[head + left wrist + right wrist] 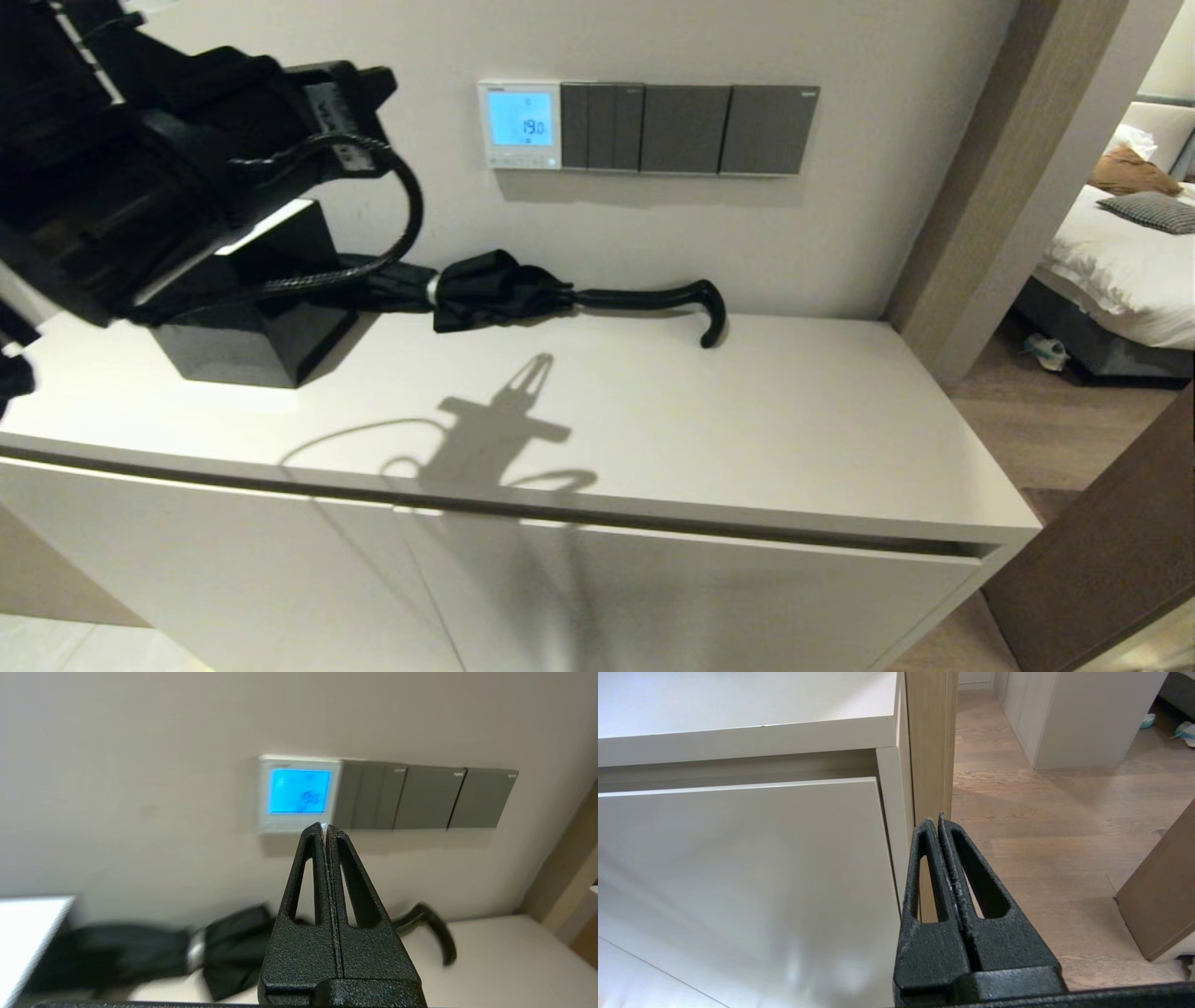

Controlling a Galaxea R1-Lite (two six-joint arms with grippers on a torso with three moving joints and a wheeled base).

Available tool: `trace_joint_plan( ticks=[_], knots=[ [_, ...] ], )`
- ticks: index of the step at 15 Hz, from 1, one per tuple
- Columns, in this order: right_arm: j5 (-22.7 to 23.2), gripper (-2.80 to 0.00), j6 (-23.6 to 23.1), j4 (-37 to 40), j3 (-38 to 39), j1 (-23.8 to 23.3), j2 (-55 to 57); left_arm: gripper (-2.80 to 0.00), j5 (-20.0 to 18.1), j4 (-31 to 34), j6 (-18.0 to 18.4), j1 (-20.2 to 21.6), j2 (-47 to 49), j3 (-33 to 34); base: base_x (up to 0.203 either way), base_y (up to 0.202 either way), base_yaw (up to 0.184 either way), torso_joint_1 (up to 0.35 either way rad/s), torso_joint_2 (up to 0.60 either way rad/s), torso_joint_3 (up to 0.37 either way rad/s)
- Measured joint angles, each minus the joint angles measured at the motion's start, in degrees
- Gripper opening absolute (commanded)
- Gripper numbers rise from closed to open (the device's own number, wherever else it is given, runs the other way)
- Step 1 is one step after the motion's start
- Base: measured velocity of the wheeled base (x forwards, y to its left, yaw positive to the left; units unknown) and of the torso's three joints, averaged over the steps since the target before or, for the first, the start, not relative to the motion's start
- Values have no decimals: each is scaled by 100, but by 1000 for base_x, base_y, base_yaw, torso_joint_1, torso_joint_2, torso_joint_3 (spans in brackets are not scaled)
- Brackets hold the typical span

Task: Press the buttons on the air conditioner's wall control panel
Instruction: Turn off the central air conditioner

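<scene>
The air conditioner's wall control panel (520, 124) is a small white-framed thermostat whose screen glows light blue and reads 19. The buttons (518, 161) are a pale row along its bottom edge. My left arm (187, 168) is raised at the upper left, still away from the wall. In the left wrist view my left gripper (325, 826) is shut and empty, its tips lined up with the lower right corner of the panel (299, 794), not touching it. My right gripper (936, 819) is shut and empty, low beside the cabinet's side, over the wooden floor.
Dark grey switch plates (686, 129) adjoin the panel on its right. A folded black umbrella (523, 289) lies along the wall on the white cabinet top (747, 420). A black box (252, 308) stands at the left. A wooden door frame (1008, 187) is at the right.
</scene>
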Motion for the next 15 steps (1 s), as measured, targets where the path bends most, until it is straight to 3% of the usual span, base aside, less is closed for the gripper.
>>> trace_joint_plan(
  ticks=[3,8,10,13,15],
  knots=[
    [0,-280,0,0,0,0,0,-280,247,270,189,15,-1186,909,0,0,0,0,0,0],
    [0,-280,0,0,0,0,2,-280,1064,1658,397,169,-3435,1998,0,0,0,0,0,0],
    [0,-280,0,0,0,0,2,-280,1801,2166,409,246,-4039,2390,0,0,0,0,0,0],
    [0,-280,0,0,0,0,2,-280,3168,2264,235,524,-4427,3157,0,0,0,0,0,0],
    [0,-280,0,0,0,0,2,-280,3613,2248,100,906,-4609,3510,0,0,0,0,0,0]
  ],
)
